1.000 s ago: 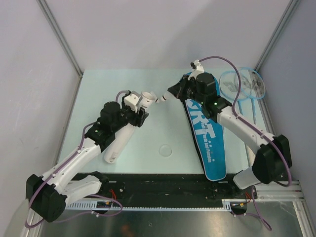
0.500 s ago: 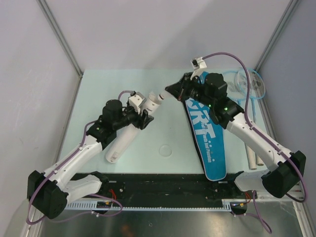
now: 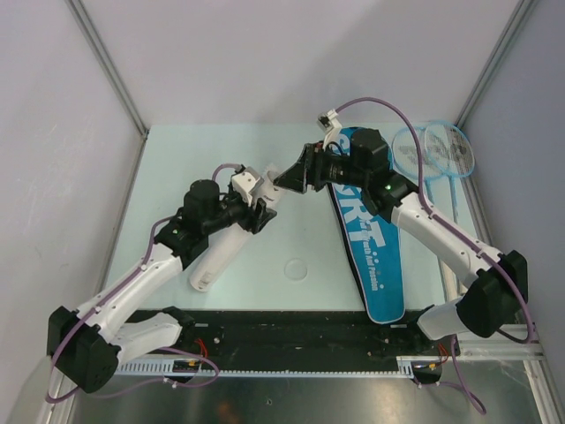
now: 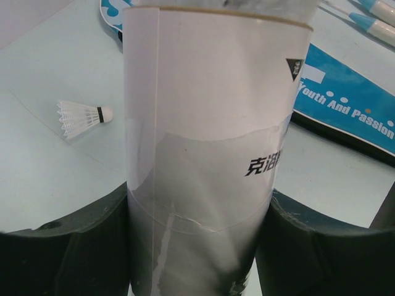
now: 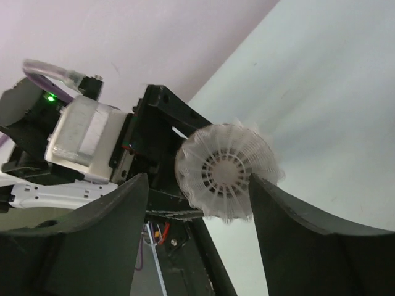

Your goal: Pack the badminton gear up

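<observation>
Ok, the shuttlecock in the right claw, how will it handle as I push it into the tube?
Probably crushable: the shuttlecock has a skirt of thin, open ribs, so the right claw should squeeze lightly. Likely very light for its size, so it could pop loose if it catches on the tube.

tube: upper part partly behind left pincer | rackets: handles partly behind right arm

Left arm and right arm: white link shells, black joint housings. A lilac cable loops behind each pincer. Left pincer and right pincer: matt black fingers, curved inner faces. Green lamp behind each pincer.
</observation>
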Robot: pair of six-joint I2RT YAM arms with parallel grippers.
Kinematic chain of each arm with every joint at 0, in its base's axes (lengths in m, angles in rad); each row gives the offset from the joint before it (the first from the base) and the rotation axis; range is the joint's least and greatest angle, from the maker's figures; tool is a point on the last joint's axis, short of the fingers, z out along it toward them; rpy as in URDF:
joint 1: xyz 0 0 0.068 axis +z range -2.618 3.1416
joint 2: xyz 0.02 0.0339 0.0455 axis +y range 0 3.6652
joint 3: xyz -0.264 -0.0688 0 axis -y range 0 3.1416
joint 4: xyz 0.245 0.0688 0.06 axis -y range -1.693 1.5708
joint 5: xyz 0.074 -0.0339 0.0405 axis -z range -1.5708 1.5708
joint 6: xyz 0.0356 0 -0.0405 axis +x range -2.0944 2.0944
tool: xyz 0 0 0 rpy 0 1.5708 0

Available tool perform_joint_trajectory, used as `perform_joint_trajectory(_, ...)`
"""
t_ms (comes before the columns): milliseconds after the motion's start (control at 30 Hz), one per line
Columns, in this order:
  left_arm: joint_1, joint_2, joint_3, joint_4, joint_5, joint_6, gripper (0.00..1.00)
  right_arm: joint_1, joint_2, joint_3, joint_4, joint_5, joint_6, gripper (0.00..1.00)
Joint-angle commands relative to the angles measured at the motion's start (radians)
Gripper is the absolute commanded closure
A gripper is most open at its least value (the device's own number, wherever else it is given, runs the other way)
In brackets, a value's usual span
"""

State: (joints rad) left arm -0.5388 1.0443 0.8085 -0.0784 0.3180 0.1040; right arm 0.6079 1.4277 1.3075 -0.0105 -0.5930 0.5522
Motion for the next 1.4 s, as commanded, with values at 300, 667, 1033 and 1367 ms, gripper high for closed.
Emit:
perform_joint_trajectory(300, -0.012, -0.052, 0.031, 0.023, 0.004, 0.043, 0.81, 0.024, -0.039, 0.038, -0.028, 0.105, -0.040, 0.73)
perform_joint_trajectory(667, -0.015, -0.063, 0.034, 0.022, -0.010, 0.048, 0.81, 0.079, 0.056, 0.081, -0.054, 0.116, -0.072, 0.98)
perform_joint_trajectory(1033, -0.012, -0.092, 0.034, 0.020, -0.357, 0.028, 0.83, -0.046, 0.040, 0.082, 0.077, 0.480, 0.139, 0.38)
perform_joint_trajectory(1367, 0.019, -0.219, 0.020, 0.029, -0.779, -0.032, 0.89, 0.062, 0.440, 0.343, -0.274, 1.041, 0.394, 0.09)
